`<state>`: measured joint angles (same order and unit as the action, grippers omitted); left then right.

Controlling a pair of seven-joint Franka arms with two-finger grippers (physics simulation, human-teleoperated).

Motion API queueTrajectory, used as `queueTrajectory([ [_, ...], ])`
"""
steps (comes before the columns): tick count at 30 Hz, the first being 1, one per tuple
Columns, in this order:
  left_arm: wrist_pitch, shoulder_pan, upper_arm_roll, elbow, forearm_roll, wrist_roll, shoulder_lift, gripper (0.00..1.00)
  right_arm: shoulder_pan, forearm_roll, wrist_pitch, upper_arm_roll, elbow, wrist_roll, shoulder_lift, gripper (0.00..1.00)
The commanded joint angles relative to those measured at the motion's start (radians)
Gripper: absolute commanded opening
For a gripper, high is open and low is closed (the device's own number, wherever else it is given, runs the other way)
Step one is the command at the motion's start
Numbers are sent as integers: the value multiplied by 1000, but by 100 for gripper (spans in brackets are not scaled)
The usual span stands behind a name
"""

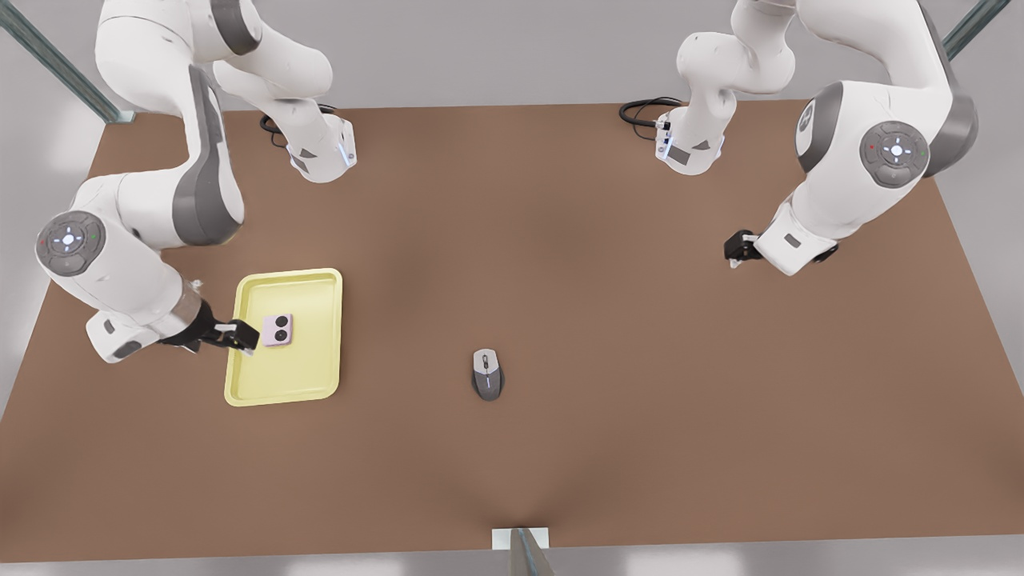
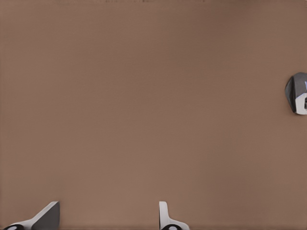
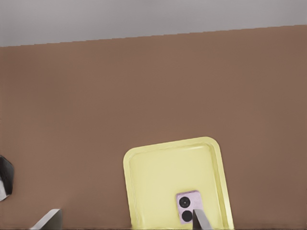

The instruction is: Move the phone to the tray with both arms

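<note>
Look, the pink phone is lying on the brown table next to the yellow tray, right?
Not quite. The phone lies inside the yellow tray, not on the table. The front view shows it on the tray's floor, with the right gripper open beside it. The left gripper waits open far away.

You see the phone (image 1: 278, 330) lying in the tray (image 1: 310, 386) at the front view's left. The computer mouse (image 1: 487, 374) sits on the table (image 1: 560, 280), well apart to its right.
</note>
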<state>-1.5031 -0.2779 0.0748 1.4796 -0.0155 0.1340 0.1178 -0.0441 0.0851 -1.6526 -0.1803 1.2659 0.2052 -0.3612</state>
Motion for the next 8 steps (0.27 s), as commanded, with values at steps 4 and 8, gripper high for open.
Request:
queueTrajectory([
  [4,86,2,0,-68,-26,-5,11,100,16,4,158,-16,-13,-119,-27,100],
  [8,116,2,2,-74,-20,-5,10,100,43,-8,93,-16,-16,-118,-33,100],
])
